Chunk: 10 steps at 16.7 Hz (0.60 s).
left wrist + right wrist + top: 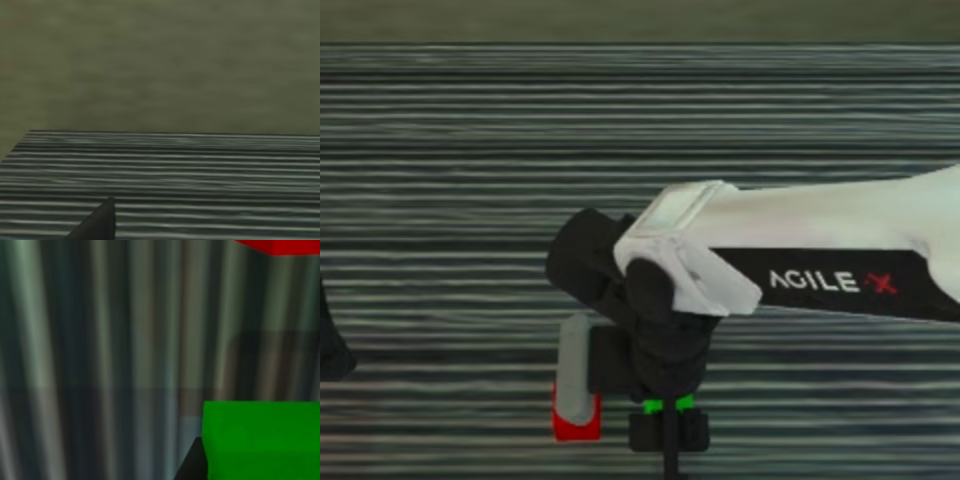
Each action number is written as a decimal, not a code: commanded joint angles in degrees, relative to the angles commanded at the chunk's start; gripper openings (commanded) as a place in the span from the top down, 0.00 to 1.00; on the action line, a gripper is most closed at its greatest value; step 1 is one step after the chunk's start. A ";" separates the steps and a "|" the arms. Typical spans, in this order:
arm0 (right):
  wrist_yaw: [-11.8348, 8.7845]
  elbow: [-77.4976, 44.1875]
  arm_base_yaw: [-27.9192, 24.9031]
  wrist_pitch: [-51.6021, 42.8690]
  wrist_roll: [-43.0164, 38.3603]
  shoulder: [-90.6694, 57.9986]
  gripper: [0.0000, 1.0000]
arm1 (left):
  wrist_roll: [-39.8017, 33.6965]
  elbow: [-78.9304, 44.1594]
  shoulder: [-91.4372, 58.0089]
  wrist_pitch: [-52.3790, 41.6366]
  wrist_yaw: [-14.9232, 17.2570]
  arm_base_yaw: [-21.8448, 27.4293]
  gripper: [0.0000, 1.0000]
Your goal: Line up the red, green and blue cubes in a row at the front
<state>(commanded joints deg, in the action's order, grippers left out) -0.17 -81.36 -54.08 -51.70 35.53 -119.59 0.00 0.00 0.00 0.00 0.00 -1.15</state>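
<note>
Left gripper point(328, 345) parked at the table's left edge, can't tell its fingers. Red cube point(576, 424) down at the front. Just right of it, right gripper point(667, 425) clamped on green cube point(668, 404), placing it. Next: let go gently, then find blue, hidden now.

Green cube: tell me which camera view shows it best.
The right wrist view: the green cube fills a large corner there, with a dark finger at its edge. The top view shows only green slivers under the right gripper. The left wrist view shows none of it.
</note>
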 joint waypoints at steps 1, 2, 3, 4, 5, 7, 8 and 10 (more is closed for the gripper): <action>0.00 0.00 0.00 0.00 0.00 0.00 1.00 | 0.00 0.00 0.00 0.00 0.00 0.00 0.00; 0.00 0.00 0.00 0.00 0.00 0.00 1.00 | 0.00 0.00 0.00 0.00 0.00 0.00 0.00; 0.00 0.00 0.00 0.00 0.00 0.00 0.92 | 0.00 0.00 0.00 0.00 0.00 0.00 0.00; 0.00 0.00 0.00 0.00 0.00 0.00 0.85 | 0.00 0.00 0.00 0.00 0.00 0.00 0.00; 0.00 0.00 0.00 0.00 0.00 0.00 0.77 | 0.00 0.00 0.00 0.00 0.00 0.00 0.00; 0.00 0.00 0.00 0.00 0.00 0.00 0.62 | 0.00 0.00 0.00 0.00 0.00 0.00 0.00; 0.00 0.00 0.00 0.00 0.00 0.00 0.55 | 0.00 0.00 0.00 0.00 0.00 0.00 0.00; 0.00 0.00 0.00 0.00 0.00 0.00 0.40 | 0.00 0.00 0.00 0.00 0.00 0.00 0.00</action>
<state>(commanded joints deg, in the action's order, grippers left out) -0.17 -81.36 -54.08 -51.70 35.53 -119.59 0.00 0.00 0.00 0.00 0.00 -1.15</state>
